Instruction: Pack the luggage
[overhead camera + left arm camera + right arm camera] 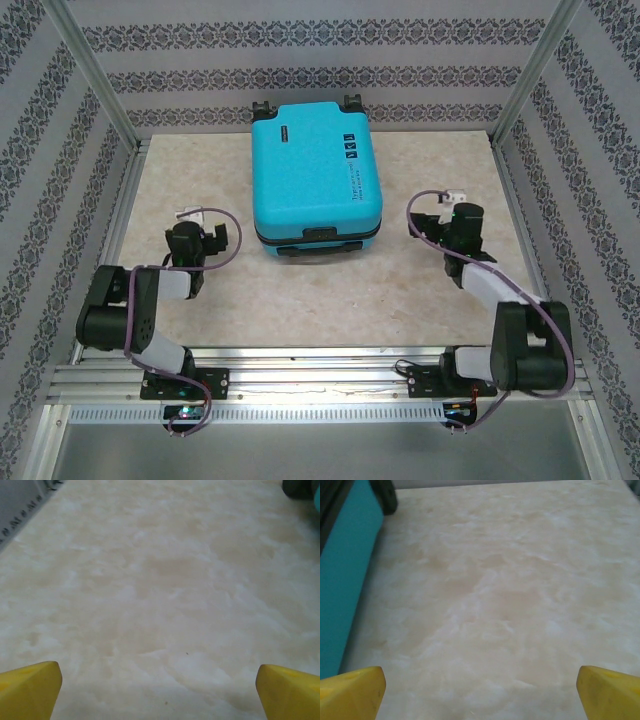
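One closed luggage (316, 170) lies flat between two pincers (left pincer (160, 690) and right pincer (480, 692) both gaping, empty).

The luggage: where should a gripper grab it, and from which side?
The black handle on the near edge of the luggage, coming from the arms' side. The case lies flat and closed; its broad shell looks too wide to pinch, while the handle is a slim bar.
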`<state>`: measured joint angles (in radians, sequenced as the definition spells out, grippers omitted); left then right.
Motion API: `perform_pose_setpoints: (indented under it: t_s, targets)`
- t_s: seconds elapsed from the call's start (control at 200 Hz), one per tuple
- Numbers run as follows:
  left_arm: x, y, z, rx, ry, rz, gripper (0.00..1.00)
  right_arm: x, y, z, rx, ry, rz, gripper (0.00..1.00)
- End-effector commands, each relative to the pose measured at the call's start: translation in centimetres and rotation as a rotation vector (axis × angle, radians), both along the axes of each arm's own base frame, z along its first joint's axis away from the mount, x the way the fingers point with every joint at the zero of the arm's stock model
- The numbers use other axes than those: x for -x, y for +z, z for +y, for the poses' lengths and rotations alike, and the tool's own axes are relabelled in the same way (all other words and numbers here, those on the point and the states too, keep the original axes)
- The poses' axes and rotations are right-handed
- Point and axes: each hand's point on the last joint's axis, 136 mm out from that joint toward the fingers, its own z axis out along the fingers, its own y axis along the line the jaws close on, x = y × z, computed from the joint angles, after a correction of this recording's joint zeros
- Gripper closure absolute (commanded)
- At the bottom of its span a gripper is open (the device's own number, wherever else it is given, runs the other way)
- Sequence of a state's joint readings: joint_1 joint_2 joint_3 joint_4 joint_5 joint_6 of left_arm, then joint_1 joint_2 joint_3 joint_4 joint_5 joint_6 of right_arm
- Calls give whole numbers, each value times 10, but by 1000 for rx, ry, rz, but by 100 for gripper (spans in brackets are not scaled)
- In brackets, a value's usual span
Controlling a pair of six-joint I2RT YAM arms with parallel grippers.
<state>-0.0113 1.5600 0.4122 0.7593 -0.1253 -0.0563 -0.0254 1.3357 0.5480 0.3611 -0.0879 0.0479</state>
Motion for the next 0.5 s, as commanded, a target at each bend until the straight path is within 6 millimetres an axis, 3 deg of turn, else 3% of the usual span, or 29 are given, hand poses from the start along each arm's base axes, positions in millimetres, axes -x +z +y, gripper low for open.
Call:
perform_pose_setpoints:
  t_s: [0.0, 0.07, 0.27, 0.495]
  targets:
    - [-8, 23, -11, -16, -80, -162, 0, -19, -7, 5, 18, 35, -89, 2]
    - [-3, 23, 5, -13, 17, -155, 0, -18, -9, 1, 7, 15, -104, 2]
    - [-5, 23, 3, -16, 5, -154, 0, -10, -12, -1, 36, -18, -223, 2]
    - [-5, 23, 3, -17, 4, -156, 0, -10, -14, -1, 42, -15, -191, 2]
